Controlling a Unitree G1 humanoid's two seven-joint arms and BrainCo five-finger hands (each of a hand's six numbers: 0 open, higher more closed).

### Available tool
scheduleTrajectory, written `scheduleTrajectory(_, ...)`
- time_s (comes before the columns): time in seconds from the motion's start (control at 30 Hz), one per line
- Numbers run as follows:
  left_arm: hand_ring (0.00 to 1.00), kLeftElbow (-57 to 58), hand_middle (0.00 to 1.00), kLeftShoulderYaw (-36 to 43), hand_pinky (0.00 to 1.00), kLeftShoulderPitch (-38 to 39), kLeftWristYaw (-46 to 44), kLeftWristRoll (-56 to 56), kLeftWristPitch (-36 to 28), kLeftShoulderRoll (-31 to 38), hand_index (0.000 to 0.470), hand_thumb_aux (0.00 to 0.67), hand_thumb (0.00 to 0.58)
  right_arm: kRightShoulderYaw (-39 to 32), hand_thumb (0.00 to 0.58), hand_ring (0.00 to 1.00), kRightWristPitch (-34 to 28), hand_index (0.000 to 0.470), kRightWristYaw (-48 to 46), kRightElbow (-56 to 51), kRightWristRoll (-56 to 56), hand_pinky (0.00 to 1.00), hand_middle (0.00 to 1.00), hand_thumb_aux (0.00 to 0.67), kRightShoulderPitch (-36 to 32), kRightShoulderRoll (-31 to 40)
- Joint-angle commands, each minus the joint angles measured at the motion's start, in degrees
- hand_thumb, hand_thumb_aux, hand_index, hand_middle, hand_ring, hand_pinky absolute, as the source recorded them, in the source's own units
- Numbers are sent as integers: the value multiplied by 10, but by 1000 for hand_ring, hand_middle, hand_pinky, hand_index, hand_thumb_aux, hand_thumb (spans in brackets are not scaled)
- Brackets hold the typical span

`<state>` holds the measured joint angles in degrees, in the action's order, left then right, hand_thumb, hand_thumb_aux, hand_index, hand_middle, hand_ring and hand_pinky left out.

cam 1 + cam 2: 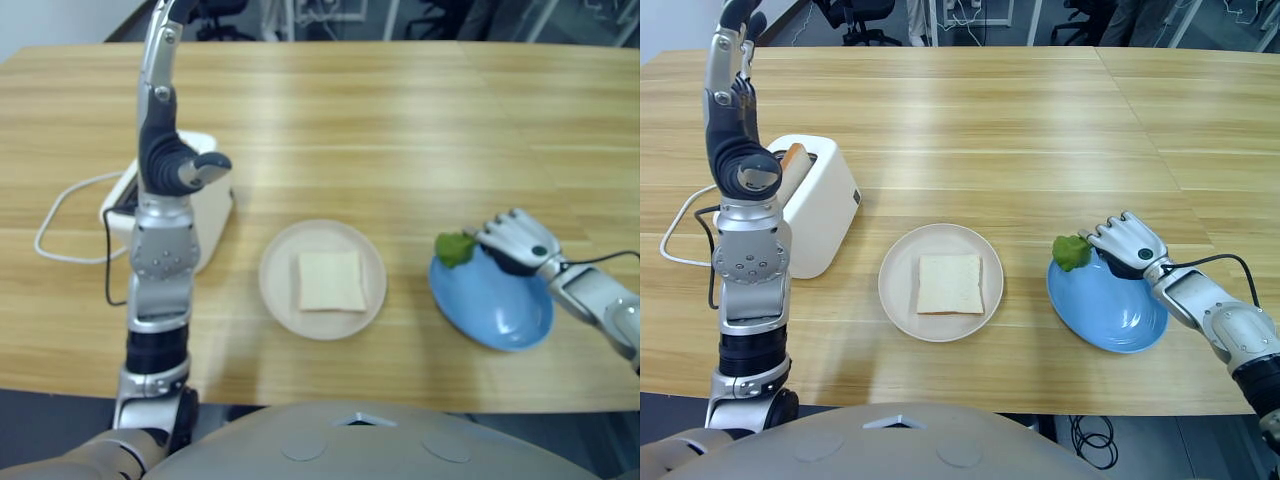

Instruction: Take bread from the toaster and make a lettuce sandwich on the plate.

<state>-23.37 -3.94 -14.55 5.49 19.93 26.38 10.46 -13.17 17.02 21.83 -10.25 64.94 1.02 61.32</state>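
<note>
Pale wooden table (pixel 1040 120) carried it all. Fingers (pixel 1106 236) of the right hand (pixel 1127 245) were curled, their tips closed on a small, crumpled green lettuce leaf (pixel 1071 252) at the left rim of the blue dish (pixel 1110 315). Fingers (pixel 725 60) of the left hand (pixel 740 165) stretched straight and held nothing, raised beside the white toaster (pixel 825 200), where a brown-edged slice (pixel 792 160) stood in the slot. Between toaster and dish, a pale square bread slice (pixel 950 283) lay flat on the round cream plate (pixel 895 290).
</note>
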Motion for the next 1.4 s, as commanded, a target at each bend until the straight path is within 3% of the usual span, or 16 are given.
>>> scheduleTrajectory(0.03,0,13,0,4,0,-6,3,4,4,-1,0,0,0,9,580,1000,4,460,18,6,-9,1000,1000,670,-15,-6)
scheduleTrajectory(0.2,0,24,0,4,0,-12,8,5,5,-1,0,0,0,1,580,1000,22,460,23,43,-25,1000,1000,670,-56,-34)
scheduleTrajectory(0.47,0,47,0,9,0,-28,13,7,12,0,0,0,0,-79,580,1000,75,460,-18,65,-21,1000,1000,670,-180,-164)
scheduleTrajectory(0.6,0,64,0,13,0,-38,14,5,20,1,0,0,0,-111,580,1000,97,460,-46,66,-27,1000,1000,670,-206,-209)
scheduleTrajectory(1.07,0,64,0,15,0,-41,13,6,21,0,0,0,0,-142,580,1000,207,460,-222,75,-174,1000,1000,670,-164,-216)
scheduleTrajectory(1.4,0,63,0,19,0,-37,13,7,22,-3,0,0,0,-153,579,1000,234,438,-233,27,-157,1000,1000,638,-166,-244)
